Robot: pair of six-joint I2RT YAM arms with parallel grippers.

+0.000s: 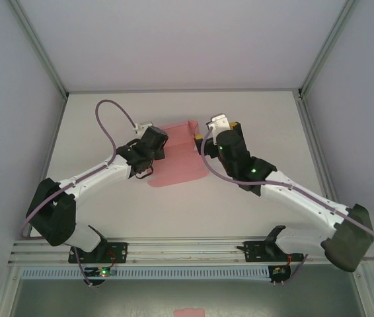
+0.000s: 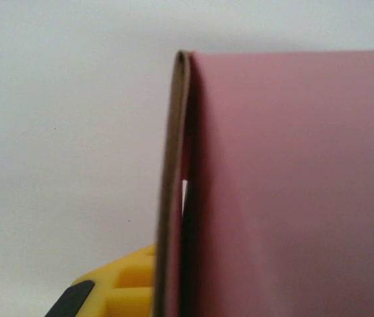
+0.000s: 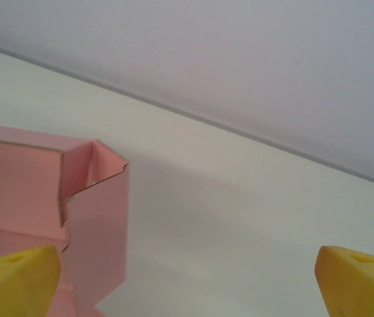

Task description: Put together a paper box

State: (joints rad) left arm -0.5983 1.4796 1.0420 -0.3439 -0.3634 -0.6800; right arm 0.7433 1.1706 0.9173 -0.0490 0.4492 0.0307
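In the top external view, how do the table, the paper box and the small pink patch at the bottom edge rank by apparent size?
Largest: table
Then: paper box
Smallest: pink patch, touching the frame edge; only its visible part counts.

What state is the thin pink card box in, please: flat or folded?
Partly folded: the thin pink card box has flaps standing up from the white table.
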